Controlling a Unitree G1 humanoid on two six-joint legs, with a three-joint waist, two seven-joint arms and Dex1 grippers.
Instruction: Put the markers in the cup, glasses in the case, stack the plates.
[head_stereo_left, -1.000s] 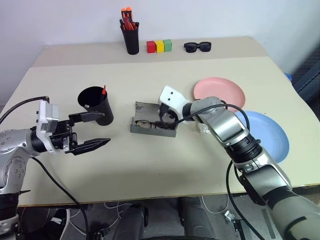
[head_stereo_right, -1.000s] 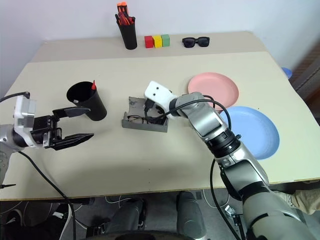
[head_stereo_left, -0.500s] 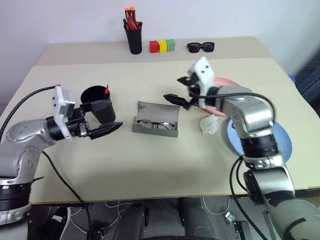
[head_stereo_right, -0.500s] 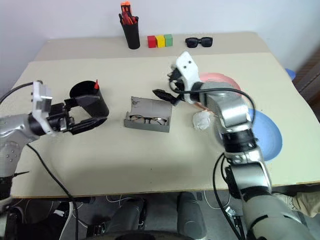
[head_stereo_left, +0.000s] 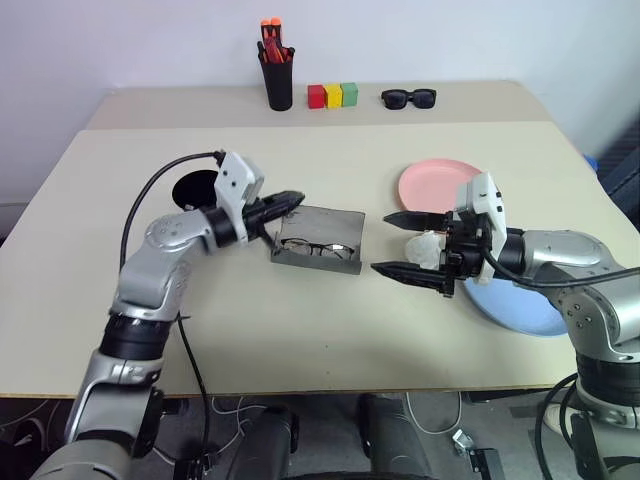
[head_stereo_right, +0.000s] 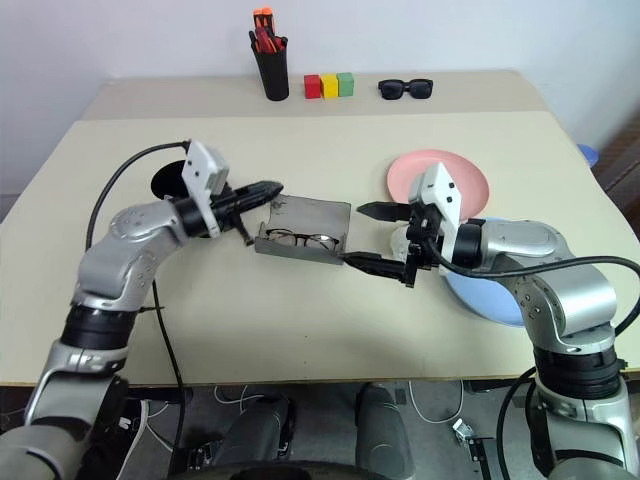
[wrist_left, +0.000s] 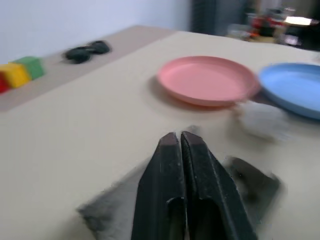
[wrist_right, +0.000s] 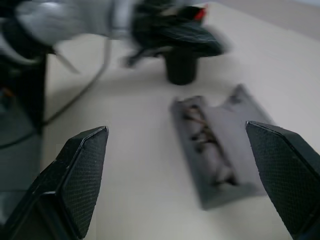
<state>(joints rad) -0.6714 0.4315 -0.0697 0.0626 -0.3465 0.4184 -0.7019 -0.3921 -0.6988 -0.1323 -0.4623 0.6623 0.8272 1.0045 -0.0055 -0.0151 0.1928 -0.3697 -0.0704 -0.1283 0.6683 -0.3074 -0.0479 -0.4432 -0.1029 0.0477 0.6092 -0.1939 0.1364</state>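
The grey case (head_stereo_left: 322, 240) lies open at mid-table with the wire-frame glasses (head_stereo_left: 318, 246) inside it. My left gripper (head_stereo_left: 293, 200) is shut with nothing in it, its tip at the left end of the raised lid (wrist_left: 115, 200). Behind that arm stands the black cup (head_stereo_left: 194, 186), half hidden. The marker's red tip (wrist_right: 201, 12) shows above it. My right gripper (head_stereo_left: 396, 243) hangs open to the right of the case, nothing between its fingers. The pink plate (head_stereo_left: 440, 185) lies behind it. The blue plate (head_stereo_left: 520, 308) lies partly under the right arm.
A white crumpled lump (head_stereo_left: 428, 247) sits between the right gripper's fingers and the plates. Along the back edge stand a tall pen cup (head_stereo_left: 277, 80), three coloured blocks (head_stereo_left: 332, 96) and black sunglasses (head_stereo_left: 408, 97).
My left gripper swung from beside the cup over to the case's lid and shut. My right gripper drew back from the case toward the plates and stayed open.
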